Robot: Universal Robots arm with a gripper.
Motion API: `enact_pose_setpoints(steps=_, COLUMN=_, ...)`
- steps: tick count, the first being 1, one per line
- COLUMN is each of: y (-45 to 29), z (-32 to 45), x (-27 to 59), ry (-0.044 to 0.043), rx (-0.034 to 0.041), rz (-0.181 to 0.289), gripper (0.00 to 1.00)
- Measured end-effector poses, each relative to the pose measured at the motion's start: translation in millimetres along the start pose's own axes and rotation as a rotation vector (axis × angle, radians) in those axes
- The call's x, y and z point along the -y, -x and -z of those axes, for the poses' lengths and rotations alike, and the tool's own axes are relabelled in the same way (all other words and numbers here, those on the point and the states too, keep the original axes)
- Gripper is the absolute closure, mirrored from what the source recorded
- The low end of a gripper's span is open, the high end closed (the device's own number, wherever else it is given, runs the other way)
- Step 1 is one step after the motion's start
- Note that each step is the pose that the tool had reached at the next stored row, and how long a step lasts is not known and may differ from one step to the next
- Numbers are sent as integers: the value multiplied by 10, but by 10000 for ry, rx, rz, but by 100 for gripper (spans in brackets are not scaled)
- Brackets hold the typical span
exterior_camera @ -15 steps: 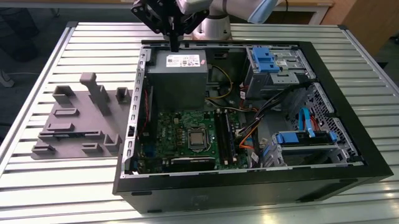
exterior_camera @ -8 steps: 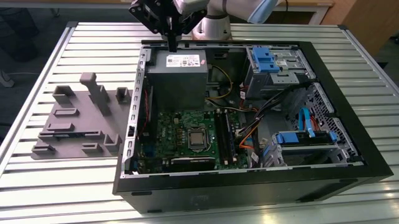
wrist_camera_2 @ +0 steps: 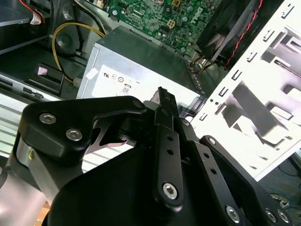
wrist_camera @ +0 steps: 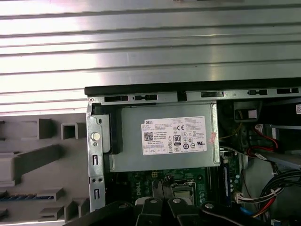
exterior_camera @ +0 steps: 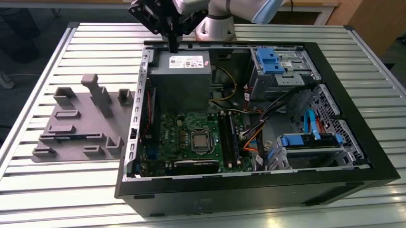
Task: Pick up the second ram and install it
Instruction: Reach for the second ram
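Observation:
My gripper [exterior_camera: 172, 46] hangs over the far end of the open computer case [exterior_camera: 355, 156], just above the grey power supply [exterior_camera: 179, 76]. Its two black fingers are pressed together with nothing visible between them, as the second wrist view shows at the gripper [wrist_camera_2: 162, 96]. In the first wrist view the gripper [wrist_camera: 164, 184] points down at the grey power supply. A thin dark-blue strip [wrist_camera: 10, 196], seemingly the second ram, lies in a slot of the grey fixture [wrist_camera: 42, 157], off to the side of the gripper. Dark memory slots [exterior_camera: 226, 137] run along the motherboard [exterior_camera: 174, 137].
The grey holder fixture [exterior_camera: 82, 128] stands on the slatted metal table [exterior_camera: 38, 85] at the exterior view's left of the case. Inside the case are blue drive brackets [exterior_camera: 271, 61], cable bundles [exterior_camera: 279, 102] and the processor socket [exterior_camera: 199, 141]. The case wall [exterior_camera: 142, 95] rises between fixture and motherboard.

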State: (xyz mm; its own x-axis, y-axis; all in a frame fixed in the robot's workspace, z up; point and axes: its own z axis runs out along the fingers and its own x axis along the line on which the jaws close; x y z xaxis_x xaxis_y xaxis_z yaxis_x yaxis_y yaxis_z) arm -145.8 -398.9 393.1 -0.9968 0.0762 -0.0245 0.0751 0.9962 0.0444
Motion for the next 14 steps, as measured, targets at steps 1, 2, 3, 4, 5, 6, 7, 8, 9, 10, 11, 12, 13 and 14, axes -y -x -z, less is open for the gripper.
enact_pose_setpoints(steps=1, y=-5, z=0, x=0, ry=0, rx=0, rz=0, gripper=89)
enact_pose_setpoints(steps=2, y=-10, z=0, x=1, ry=0, rx=0, rz=0, gripper=89)
enact_pose_setpoints(steps=3, y=-15, z=0, x=1, ry=0, rx=0, rz=0, gripper=89)
enact_pose_setpoints(steps=4, y=-20, z=0, x=1, ry=0, rx=0, rz=0, gripper=89)
enact_pose_setpoints(steps=5, y=-25, z=0, x=2, ry=0, rx=0, rz=-1, gripper=89)
enact_pose_setpoints(steps=6, y=-30, z=0, x=2, ry=0, rx=0, rz=0, gripper=89)
enact_pose_setpoints(steps=7, y=-35, z=0, x=3, ry=0, rx=-1, rz=0, gripper=89)
enact_pose_setpoints(steps=8, y=-40, z=0, x=3, ry=0, rx=0, rz=-1, gripper=89)
enact_pose_setpoints(steps=9, y=-45, z=0, x=3, ry=0, rx=0, rz=0, gripper=89)
enact_pose_setpoints(steps=10, y=-50, z=0, x=4, ry=0, rx=0, rz=-1, gripper=89)
enact_pose_setpoints(steps=11, y=-55, z=0, x=4, ry=0, rx=0, rz=-1, gripper=89)
enact_pose_setpoints(steps=12, y=-59, z=0, x=4, ry=0, rx=0, rz=-1, gripper=89)
enact_pose_setpoints(steps=13, y=-64, z=0, x=5, ry=0, rx=0, rz=0, gripper=89)
enact_pose_setpoints(steps=14, y=-69, z=0, x=5, ry=0, rx=0, rz=-1, gripper=89)
